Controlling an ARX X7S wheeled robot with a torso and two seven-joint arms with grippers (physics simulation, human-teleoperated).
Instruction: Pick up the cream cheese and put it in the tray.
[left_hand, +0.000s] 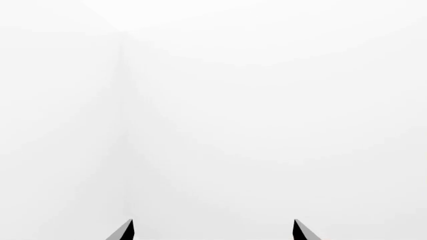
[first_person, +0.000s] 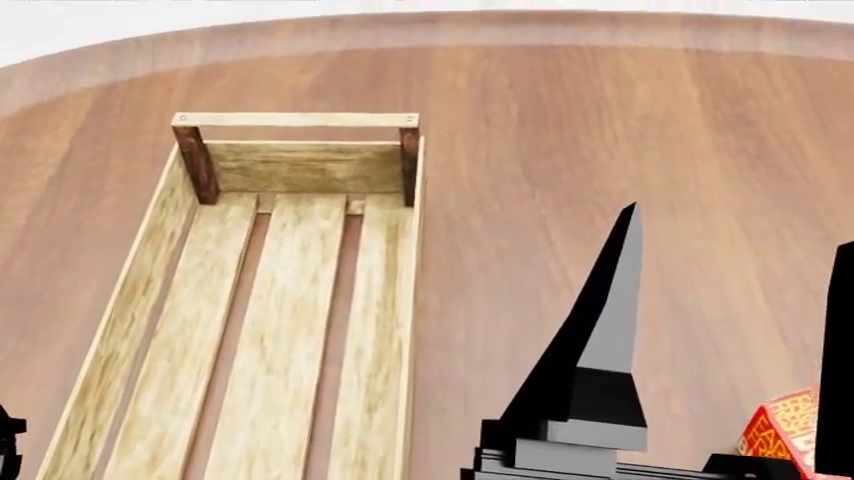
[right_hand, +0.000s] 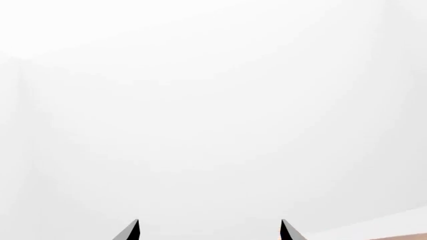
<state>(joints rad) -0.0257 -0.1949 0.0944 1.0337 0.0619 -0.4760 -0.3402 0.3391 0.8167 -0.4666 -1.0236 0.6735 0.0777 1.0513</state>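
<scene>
The tray (first_person: 287, 300) runs off the head view's bottom edge, its near end unseen. A red-orange box (first_person: 781, 430) shows only a corner behind the right gripper (first_person: 734, 330), itself cropped.

The tray (first_person: 287, 300) is a long open box made of light wooden slats. It sits flat on the round wooden table (first_person: 601, 130), on the left part of it, and runs from near the robot out toward the table's far edge. Its far end has two dark brown corner posts with a pale rail across their tops. The slat floor has thin gaps and holds nothing. The cream cheese cannot be seen in any view.
</scene>
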